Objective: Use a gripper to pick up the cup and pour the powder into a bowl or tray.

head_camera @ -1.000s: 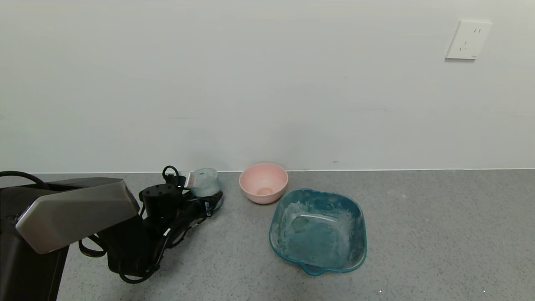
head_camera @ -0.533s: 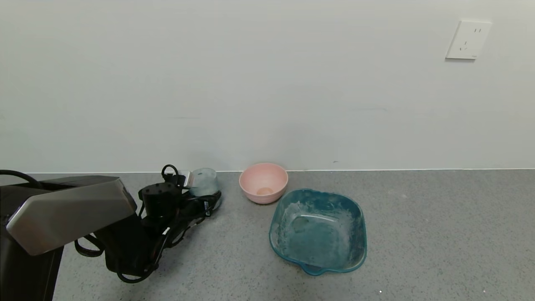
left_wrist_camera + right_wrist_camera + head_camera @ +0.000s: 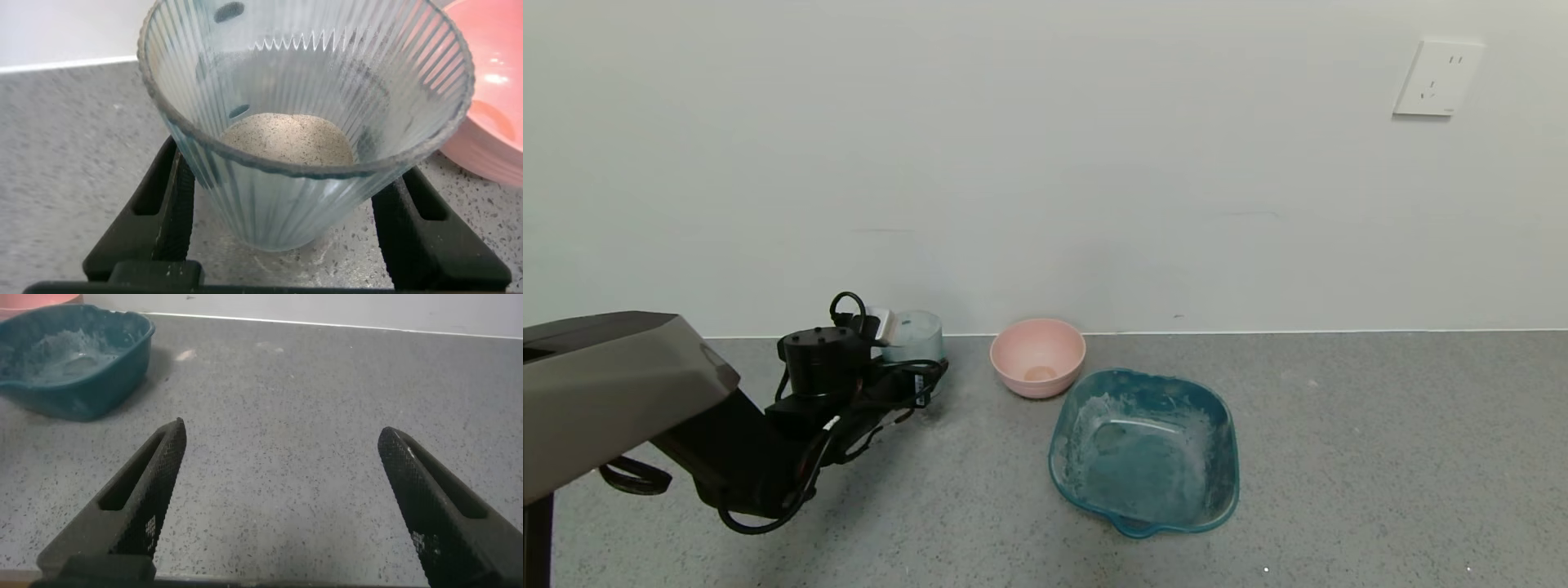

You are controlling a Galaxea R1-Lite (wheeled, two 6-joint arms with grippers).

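A: Where's the cup (image 3: 913, 336)?

B: Pinched in the left gripper (image 3: 907, 371), just left of the pink bowl (image 3: 1037, 356). Its base is hidden behind the cables in the head view, but it's off the counter (image 3: 1339, 457).

A: Powder (image 3: 288, 139)?

B: Small pile at the bottom. The right gripper (image 3: 282, 498) is spread wide, near the teal tray (image 3: 1145, 449), which is cut off in its wrist view.

The cup (image 3: 306, 147) is translucent pale blue-green with fine vertical ribs, clouded white; the powder (image 3: 288, 140) in it is whitish-beige with dark flecks. The bowl (image 3: 1037, 356) is matte pale pink. The tray (image 3: 1145, 447) is translucent teal, smeared with white dust. The left tool (image 3: 286, 216) is black, and the right tool (image 3: 282, 498) is black with fine-textured inner faces. The tabletop (image 3: 1380, 457) is speckled grey.
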